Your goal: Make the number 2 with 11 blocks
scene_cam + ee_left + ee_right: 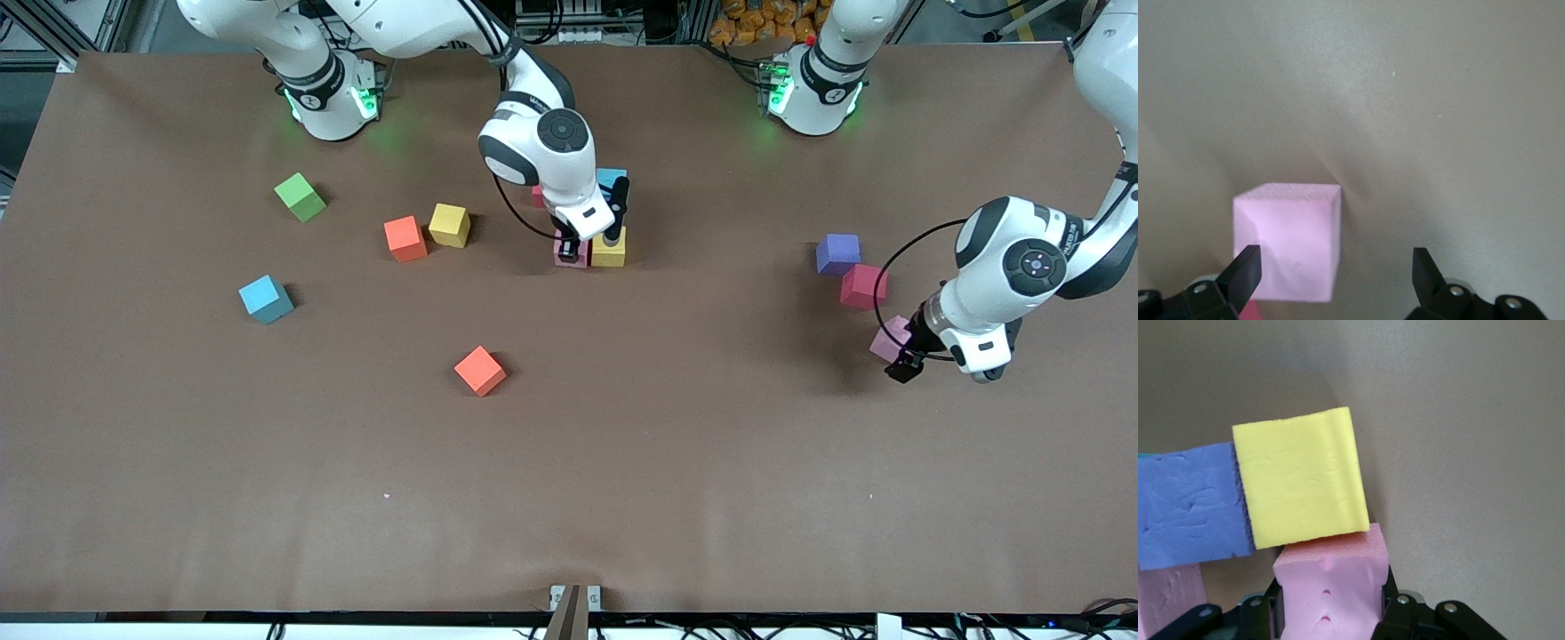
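Right tool [1331, 613] gripping pink cube [1331, 587] beside yellow cube [1301, 480]; left tool [1337, 273] hanging wide over another pink cube [1288, 240]; purple cubes [1188, 507] showing in front and right wrist views.

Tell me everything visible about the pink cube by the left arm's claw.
The pale pink matte foam cube sits flat on the brown table at the left arm's end, nearer the front camera than the red cube and the purple cube. Its faces look smooth and its edges square. The left claw hovers over it, open, one finger overlapping the cube's edge in the left wrist view; nothing grips it.
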Tool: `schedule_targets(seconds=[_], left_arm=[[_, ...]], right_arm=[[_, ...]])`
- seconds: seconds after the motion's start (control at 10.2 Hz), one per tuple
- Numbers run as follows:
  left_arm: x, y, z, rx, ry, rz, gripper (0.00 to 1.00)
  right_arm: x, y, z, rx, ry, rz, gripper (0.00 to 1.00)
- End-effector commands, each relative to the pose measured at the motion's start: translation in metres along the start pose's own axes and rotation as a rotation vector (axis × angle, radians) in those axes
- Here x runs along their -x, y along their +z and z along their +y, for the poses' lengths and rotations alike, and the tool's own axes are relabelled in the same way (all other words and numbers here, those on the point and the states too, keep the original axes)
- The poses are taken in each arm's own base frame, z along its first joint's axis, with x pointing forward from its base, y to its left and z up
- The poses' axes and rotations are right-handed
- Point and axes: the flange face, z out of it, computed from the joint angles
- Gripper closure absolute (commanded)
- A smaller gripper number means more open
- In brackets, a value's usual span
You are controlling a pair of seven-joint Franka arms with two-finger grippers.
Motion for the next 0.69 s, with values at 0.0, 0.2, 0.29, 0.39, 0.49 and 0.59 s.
schedule_targets(seconds=[0.0,0.2,0.29,0.39,0.49,0.59], left_arm=[[0.000,0.004,-0.016,-0.012,0.042,0.010,0.00],[0.004,0.015,-0.030,-0.033,0.037,-0.012,0.00],[0.003,0.019,-0.036,-0.040,0.032,-0.019,0.00],[0.004,0.020,-0.038,-0.043,0.033,-0.022,0.00],[0.007,0.022,-0.038,-0.045,0.034,-0.026,0.00],[0.007,0.022,-0.038,-0.048,0.035,-0.026,0.00]], right_arm=[[-0.005,-0.002,-0.005,0.014,0.012,0.005,0.61],[-0.005,-0.002,-0.005,0.016,0.008,0.004,0.59],[-0.005,-0.002,-0.005,0.024,-0.003,0.002,0.59],[-0.005,-0.001,-0.005,0.029,-0.010,0.002,0.57],[-0.006,-0.003,-0.005,0.033,-0.010,0.015,0.56],[-0.007,-0.002,-0.006,0.034,-0.013,0.018,0.53]])
